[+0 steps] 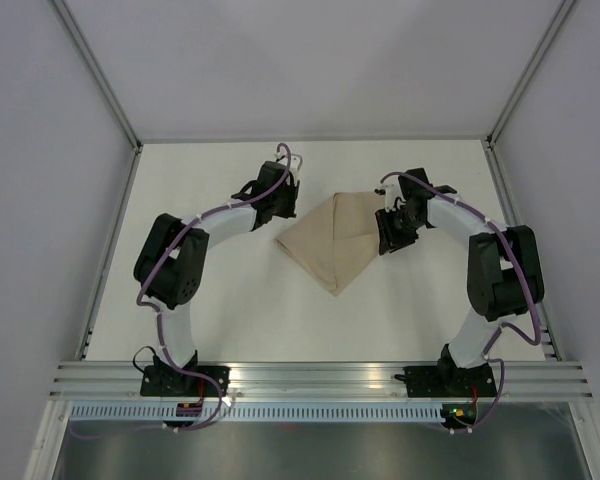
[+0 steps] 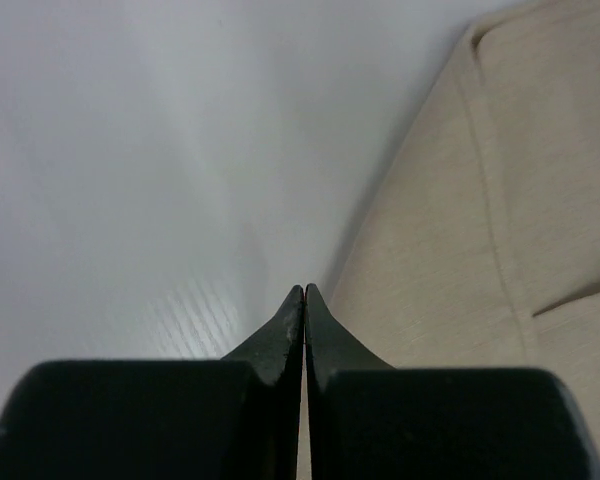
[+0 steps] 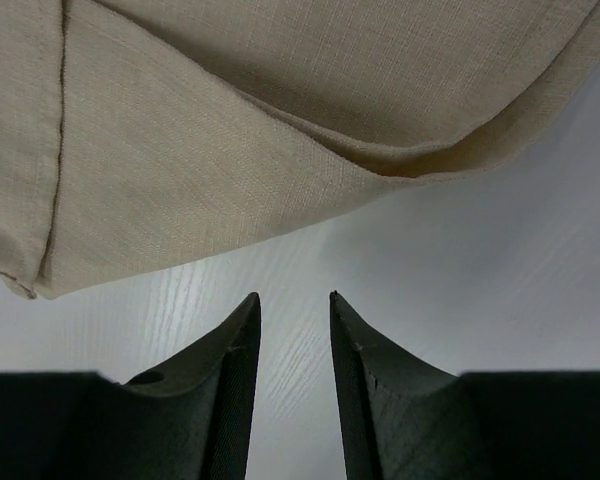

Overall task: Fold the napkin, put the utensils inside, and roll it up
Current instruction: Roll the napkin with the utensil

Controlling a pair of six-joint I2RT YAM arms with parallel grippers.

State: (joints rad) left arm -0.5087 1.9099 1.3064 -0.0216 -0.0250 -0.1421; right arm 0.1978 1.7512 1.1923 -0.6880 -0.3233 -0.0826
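At the top view's centre, the napkin lies folded.
Left wrist view: left gripper jaws pressed together, napkin at right. Right wrist view: right gripper jaws spread below the loose edge; best pinch both layers.

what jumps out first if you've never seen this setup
The tan napkin lies folded into a pointed shape in the middle of the white table, with one arm on either side. The left gripper is shut over bare table just off the cloth's left side. The right gripper stands open just short of its right edge.
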